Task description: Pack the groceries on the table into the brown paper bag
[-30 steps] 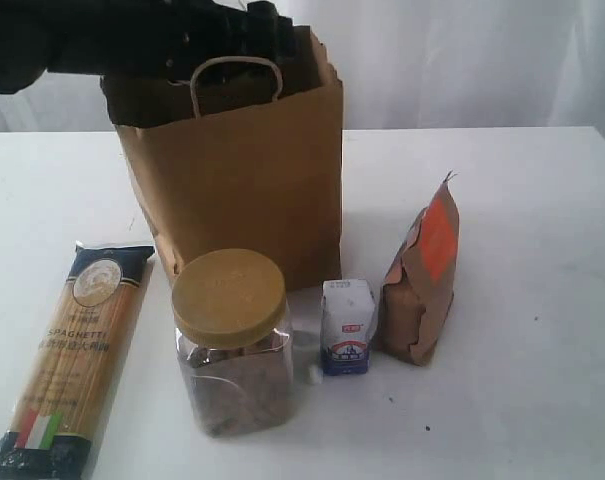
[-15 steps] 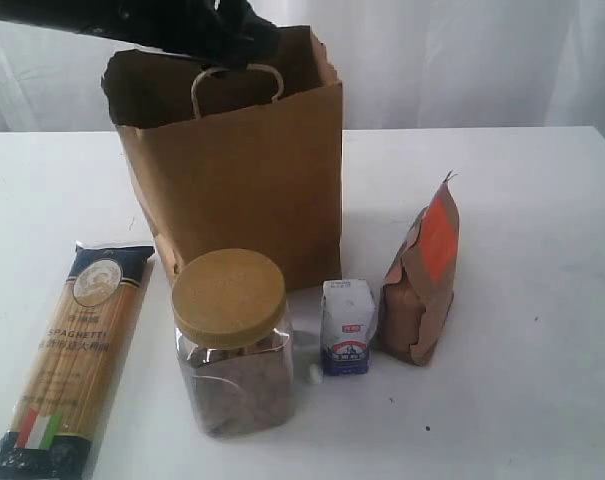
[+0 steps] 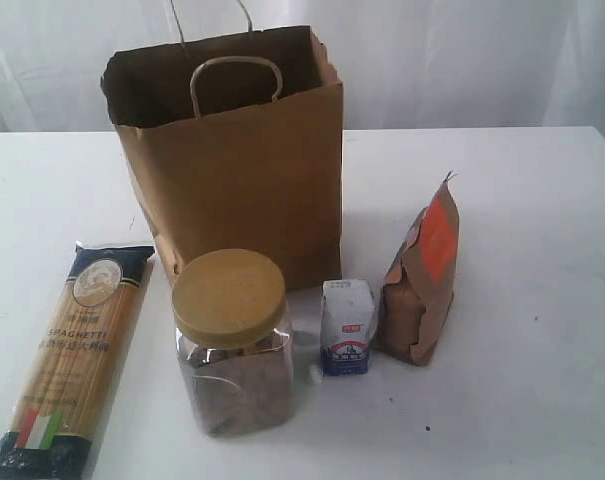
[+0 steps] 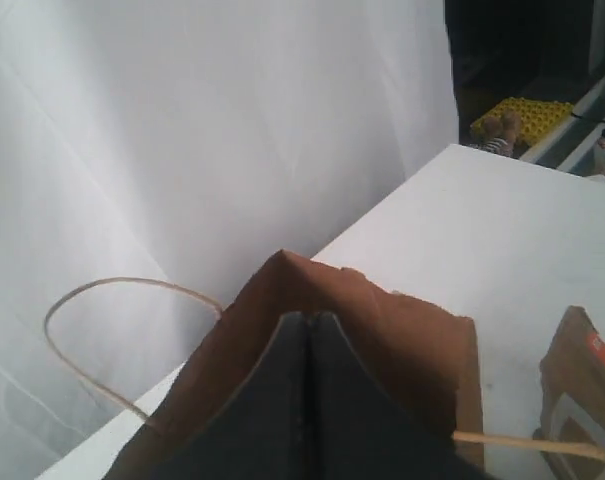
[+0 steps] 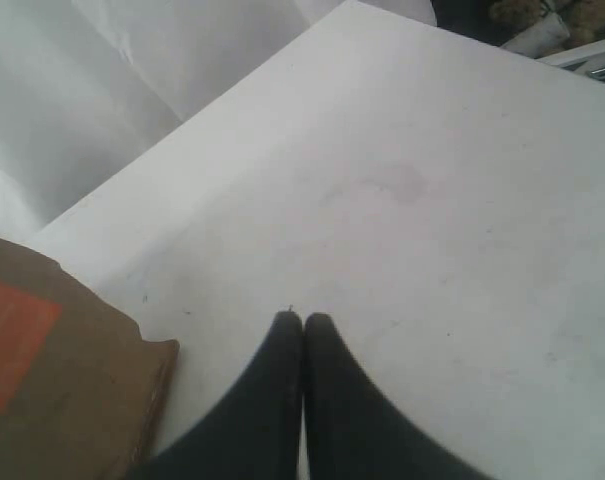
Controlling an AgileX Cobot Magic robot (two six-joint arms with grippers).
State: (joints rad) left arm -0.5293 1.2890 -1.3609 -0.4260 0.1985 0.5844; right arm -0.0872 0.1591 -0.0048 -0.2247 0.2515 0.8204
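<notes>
The brown paper bag (image 3: 242,190) stands open at the back of the table (image 3: 522,200), its rear handle (image 3: 177,20) rising out of the top of the exterior view. In front lie the spaghetti packet (image 3: 72,350), the clear tan-lidded jar (image 3: 232,340), the small white-blue carton (image 3: 347,327) and the brown orange-labelled pouch (image 3: 422,290). Neither arm shows in the exterior view. My left gripper (image 4: 309,318) is shut above the bag's rim (image 4: 382,330), with nothing seen between its jaws. My right gripper (image 5: 303,320) is shut over bare table beside the pouch (image 5: 52,370).
A white curtain (image 3: 462,60) hangs behind the table. In the left wrist view a loose handle loop (image 4: 82,295) arcs beside the bag, and a yellow object (image 4: 522,115) lies beyond the table's far edge.
The left arm, which reached over the bag's mouth, has lifted out of the exterior view, and its jaws have shut. The groceries have not moved.
</notes>
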